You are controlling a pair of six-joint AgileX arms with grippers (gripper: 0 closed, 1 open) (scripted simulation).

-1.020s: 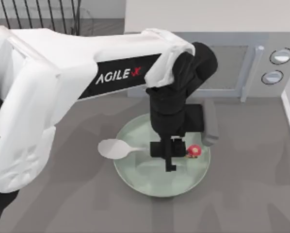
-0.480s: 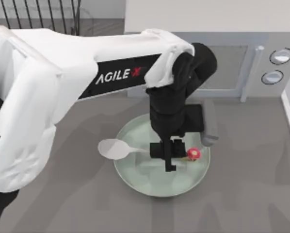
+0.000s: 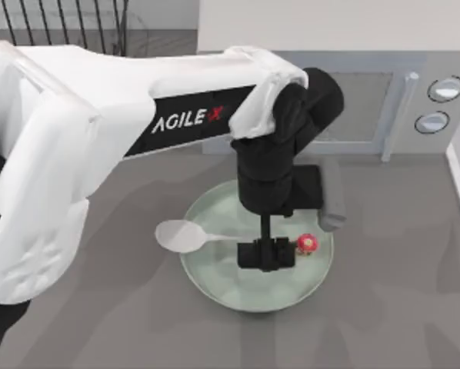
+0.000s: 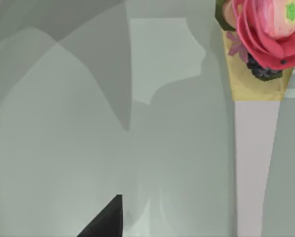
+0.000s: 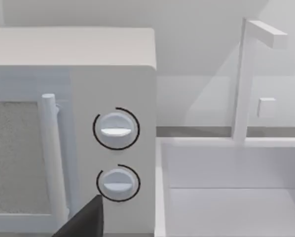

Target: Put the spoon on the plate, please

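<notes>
left gripper over the large round pale green glossy plate, jaw state unclear. small glossy white spoon: bowl overhanging the rim, handle on the plate; probably light, stiff, slippery; best taken mid-handle.

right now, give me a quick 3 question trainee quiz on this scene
1. True or false: the spoon lies wholly inside the plate.
2. Which gripper is over the plate: A left, B right?
3. What small red thing sits on the plate beside the left gripper?

Key: 1 false, its bowl hangs past the plate's left rim. 2 A. 3 a flower decoration.
</notes>
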